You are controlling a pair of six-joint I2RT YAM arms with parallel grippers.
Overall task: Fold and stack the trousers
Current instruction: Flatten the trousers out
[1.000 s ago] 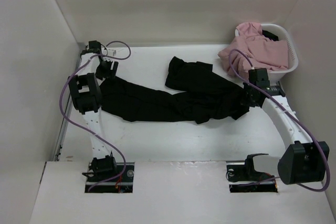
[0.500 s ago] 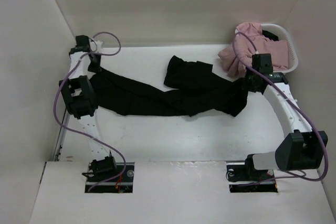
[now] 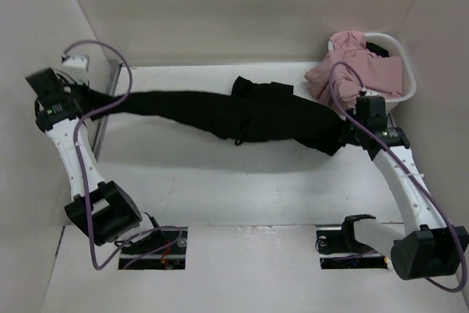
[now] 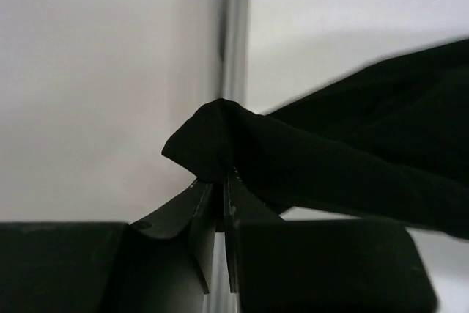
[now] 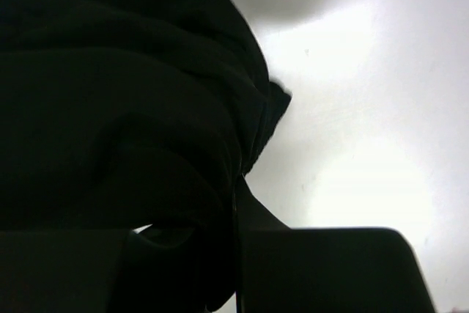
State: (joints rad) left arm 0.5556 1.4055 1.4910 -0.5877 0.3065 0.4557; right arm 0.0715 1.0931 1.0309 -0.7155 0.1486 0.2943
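Top view: the plain black soft-fabric trousers [image 3: 242,111] lay strung across the white worktop [image 3: 220,181], long axis left-right, with some cloth doubled over mid-span. The left tool [image 3: 86,93] was at the left end, out by the worktop's left edge. The right tool [image 3: 343,131] was at the right end, near the white basket [image 3: 407,82] of pink garments [image 3: 359,67]. Neither arm was nearer the middle.

Left wrist view: the left tool [image 4: 222,181] was almost fully closed, pinching a bunched tip of the trousers [image 4: 330,159]. The cloth ran off to its right.

Right wrist view: the right tool [image 5: 236,203] was clamped on a thick wad of the trousers [image 5: 110,93], with the bulk to its left. We couldn't tell waist from hem. We judged the next fold turns on that left-right axis.
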